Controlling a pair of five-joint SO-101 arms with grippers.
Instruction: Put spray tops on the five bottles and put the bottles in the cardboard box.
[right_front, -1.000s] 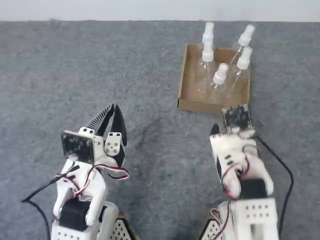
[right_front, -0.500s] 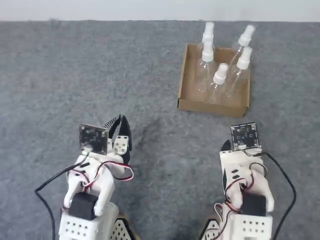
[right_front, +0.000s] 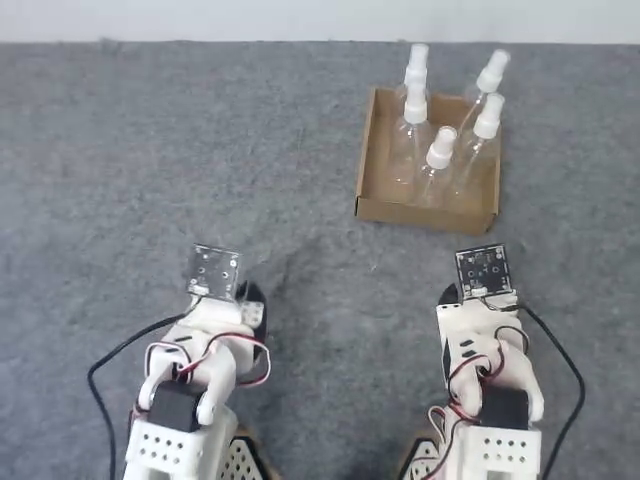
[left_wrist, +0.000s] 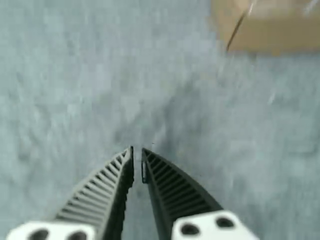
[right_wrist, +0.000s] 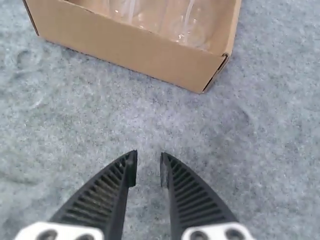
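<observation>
Status: all five bottles stood upright inside the cardboard box, each with a white spray top on, packed close together. The box sat at the far right of the surface, well apart from both arms.

Writing: any marking on the two wrist camera boards was too small to read, and the box front looked like plain brown card.

Surface was grey felt-like carpet with a pale wall strip along its far edge.

Left gripper: fingers together, tips all but touching, holding nothing, low over bare carpet. Right gripper: fingers a narrow gap apart, holding nothing, pointed at the box's near corner.

Versus one second earlier: the left arm had folded back toward its base, and its fingers, already closed and stretched forward then, had tucked under the board. The right arm had drawn back a little from the box edge – box and bottles unmoved
</observation>
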